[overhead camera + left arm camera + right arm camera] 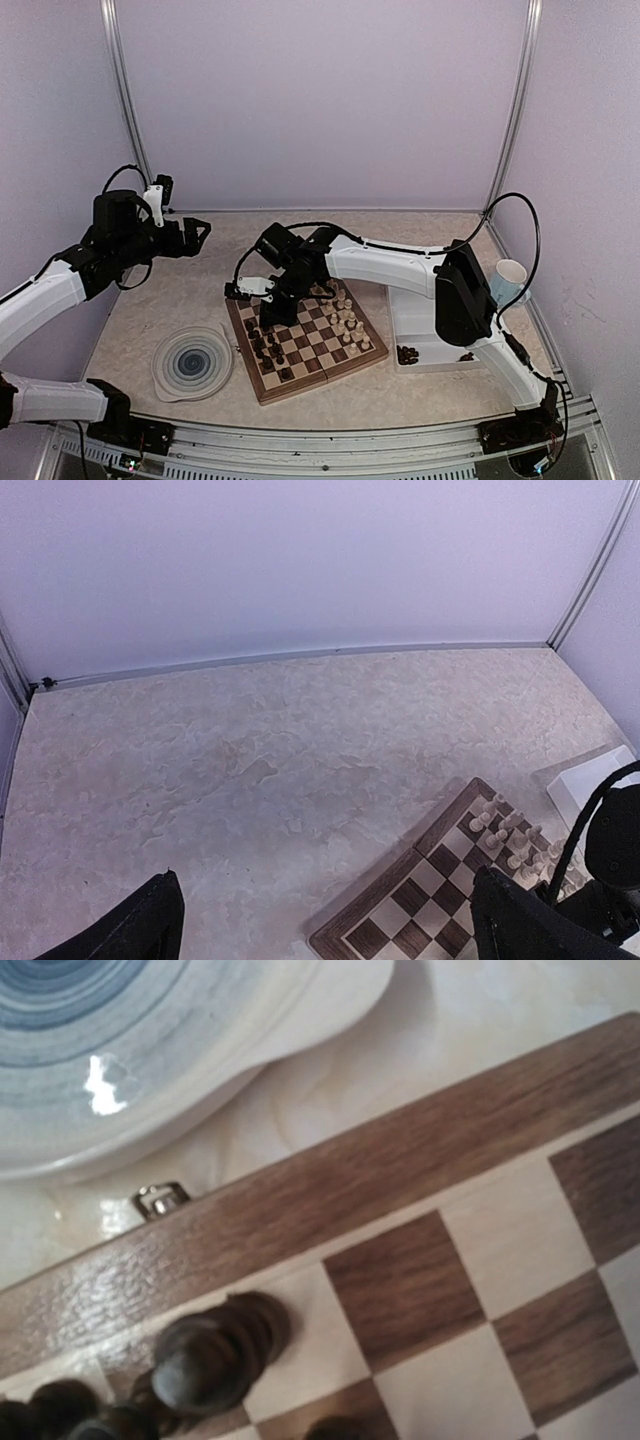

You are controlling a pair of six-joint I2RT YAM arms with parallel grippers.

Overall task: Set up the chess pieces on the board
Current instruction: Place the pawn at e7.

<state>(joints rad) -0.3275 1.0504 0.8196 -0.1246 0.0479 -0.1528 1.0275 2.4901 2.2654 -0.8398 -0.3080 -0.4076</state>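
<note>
The right gripper (272, 303) hangs low over the plate-side edge of the board (350, 1180), its jaws closed. Its own camera shows no fingers, so I cannot tell whether one of the tiny pieces is pinched between them. Just below it the dark pieces (205, 1360) crowd the squares next to the wooden border, close to a small metal latch (160, 1198). The pale pieces (345, 310) stand in a cluster along the opposite side of the board. The step in hand looks like filling the dark side's ranks. More dark pieces in the tray (407, 353) wait in the white tray (425, 320), just beyond the board's right side, so the job seems partly done. The next move likely calls for a clean vertical lift clear of the packed figures, which would topple easily, then a reach back to the tray. The left gripper (330, 920) is spread wide with nothing in it, raised well apart from the board. A blue-swirl plate (192, 362) lies just beside the board's left edge and a paper cup (510, 278) stands by the right wall. The table (250, 760) is pale and marbled, closed in by plain lilac walls.
</note>
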